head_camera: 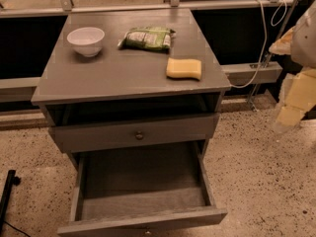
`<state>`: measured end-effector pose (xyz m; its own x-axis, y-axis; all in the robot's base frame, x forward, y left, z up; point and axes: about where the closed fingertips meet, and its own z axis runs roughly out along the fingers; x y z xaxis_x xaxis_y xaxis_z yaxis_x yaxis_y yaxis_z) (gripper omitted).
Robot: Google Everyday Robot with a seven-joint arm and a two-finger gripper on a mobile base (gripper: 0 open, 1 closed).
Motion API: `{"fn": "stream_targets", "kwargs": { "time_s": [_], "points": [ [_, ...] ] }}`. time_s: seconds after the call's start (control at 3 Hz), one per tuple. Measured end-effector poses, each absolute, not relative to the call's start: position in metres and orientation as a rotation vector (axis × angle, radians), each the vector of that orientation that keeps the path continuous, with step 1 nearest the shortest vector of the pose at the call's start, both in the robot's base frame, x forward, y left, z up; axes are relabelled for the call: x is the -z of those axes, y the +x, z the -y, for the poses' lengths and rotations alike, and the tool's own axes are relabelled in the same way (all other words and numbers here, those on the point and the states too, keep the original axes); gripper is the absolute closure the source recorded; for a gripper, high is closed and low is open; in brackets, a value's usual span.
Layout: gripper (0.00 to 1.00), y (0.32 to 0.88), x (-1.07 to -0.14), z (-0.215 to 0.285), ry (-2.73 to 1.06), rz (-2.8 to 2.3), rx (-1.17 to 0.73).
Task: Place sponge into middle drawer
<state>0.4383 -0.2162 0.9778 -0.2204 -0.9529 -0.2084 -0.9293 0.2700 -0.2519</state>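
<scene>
three things line the grey cabinet top (pixel 113 75): white bowl (pixel 86 40) at left, green snack bag (pixel 147 38) mid-back, yellow sponge (pixel 183 68) flat near the right edge. below, the middle drawer (pixel 143 223) stands pulled out. far right, the gripper (pixel 290 107) hangs beside the cabinet, well apart from the sponge; open or closed, cannot tell.

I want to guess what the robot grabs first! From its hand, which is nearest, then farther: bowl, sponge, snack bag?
The hand hangs at the right edge.
1. Sponge, right front of tabletop.
2. Snack bag, back middle.
3. Bowl, back left.
</scene>
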Motion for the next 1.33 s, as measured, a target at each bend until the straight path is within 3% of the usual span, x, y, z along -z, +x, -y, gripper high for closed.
{"fn": "stream_targets", "kwargs": {
  "time_s": [0.67,1.0,1.33],
  "points": [
    [0.0,0.456,-0.971,0.207,-1.747,-2.204,0.065],
    [0.0,0.501,-0.959,0.202,-1.794,-2.177,0.02],
    [0.0,0.581,-0.945,0.188,-1.841,-2.106,-0.026]
  ]
}}
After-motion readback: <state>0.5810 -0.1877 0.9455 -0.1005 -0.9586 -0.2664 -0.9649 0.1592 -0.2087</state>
